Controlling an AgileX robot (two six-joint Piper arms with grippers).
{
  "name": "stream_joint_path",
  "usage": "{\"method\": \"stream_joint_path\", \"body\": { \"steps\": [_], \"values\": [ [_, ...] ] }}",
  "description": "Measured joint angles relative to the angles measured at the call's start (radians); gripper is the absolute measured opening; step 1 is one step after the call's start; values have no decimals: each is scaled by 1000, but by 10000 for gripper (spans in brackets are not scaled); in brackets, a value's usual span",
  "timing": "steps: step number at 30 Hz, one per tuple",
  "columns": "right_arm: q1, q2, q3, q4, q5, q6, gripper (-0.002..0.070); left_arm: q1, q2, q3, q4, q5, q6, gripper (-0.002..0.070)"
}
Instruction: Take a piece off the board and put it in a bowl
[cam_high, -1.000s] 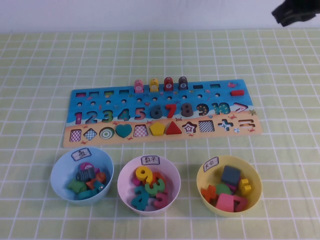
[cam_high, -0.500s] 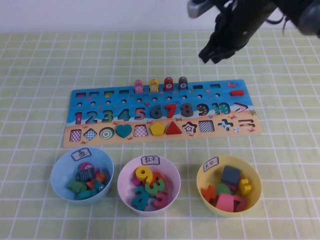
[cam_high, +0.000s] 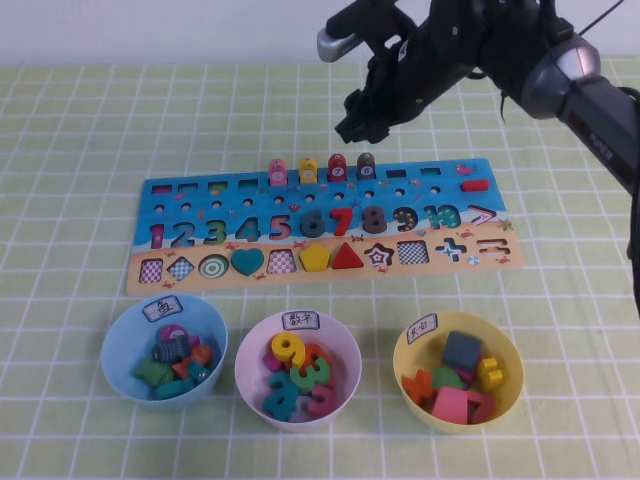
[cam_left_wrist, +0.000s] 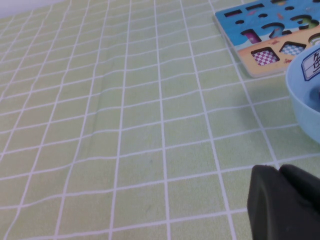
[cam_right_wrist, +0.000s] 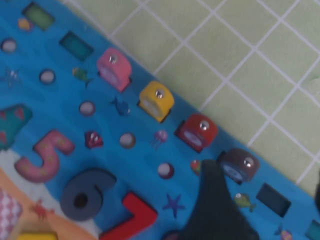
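The board (cam_high: 320, 225) lies across the middle of the table. On its back row stand pink, yellow and red blocks, and the dark grey-brown piece (cam_high: 366, 165) at the right end of the row. My right gripper (cam_high: 360, 118) hangs above and just behind that row, open and empty. In the right wrist view the piece (cam_right_wrist: 239, 164) sits beside one finger (cam_right_wrist: 215, 200) of the right gripper (cam_right_wrist: 264, 181). The light-blue bowl (cam_high: 163, 350), with a label on its rim, stands at front left. My left gripper (cam_left_wrist: 277, 170) is shut, low over the table, left of the bowl (cam_left_wrist: 305, 100).
A white/pink bowl (cam_high: 297, 368) with number pieces stands at front centre. A yellow bowl (cam_high: 457, 370) with shape blocks stands at front right. The light-blue bowl holds several small pieces. The right arm (cam_high: 560, 70) reaches in from the back right. Green checked cloth covers the table.
The right arm has swung in from the back right corner, leftwards and down, to above the board's back row of blocks. The board, blocks and bowls have not moved.
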Motion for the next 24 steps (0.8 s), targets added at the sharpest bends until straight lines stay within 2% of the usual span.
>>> {"method": "stream_joint_path", "body": {
  "steps": [2, 4, 24],
  "values": [
    [0, 5, 0, 2, -16, 27, 398, 0, 0, 0, 0, 0, 0, -4],
    [0, 13, 0, 2, -30, 53, 413, 0, 0, 0, 0, 0, 0, -4],
    [0, 103, 0, -50, -133, 116, 411, 0, 0, 0, 0, 0, 0, -4]
  ]
}}
